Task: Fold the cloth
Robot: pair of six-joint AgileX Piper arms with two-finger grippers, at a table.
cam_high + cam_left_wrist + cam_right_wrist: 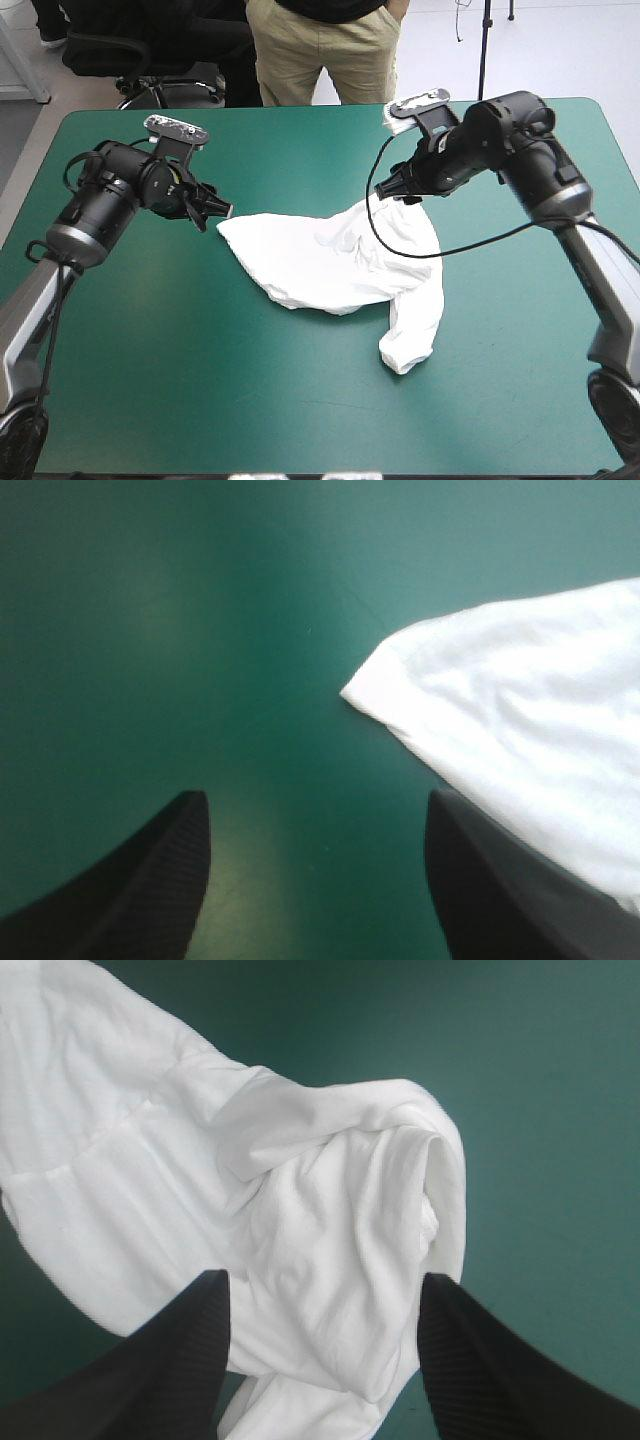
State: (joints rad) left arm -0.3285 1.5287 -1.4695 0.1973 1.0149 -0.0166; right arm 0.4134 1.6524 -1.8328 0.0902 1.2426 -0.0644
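White T-shirt (320,262) lies rumpled on the teal-green table (180,380). Left gripper (318,795), fingers apart, faces one corner; right gripper (325,1278), fingers apart, hangs over its bunched edge.

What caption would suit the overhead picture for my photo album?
Open left end effector and open right end effector flank a crumpled white short-sleeved T-shirt on the teal-green table cover.

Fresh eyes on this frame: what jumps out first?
The white T-shirt, a rumpled, half-spread heap with one end trailing toward the near edge, lies mid-table on the teal-green cover. The left gripper hangs open at its left corner; the right gripper is open over its far right folds.
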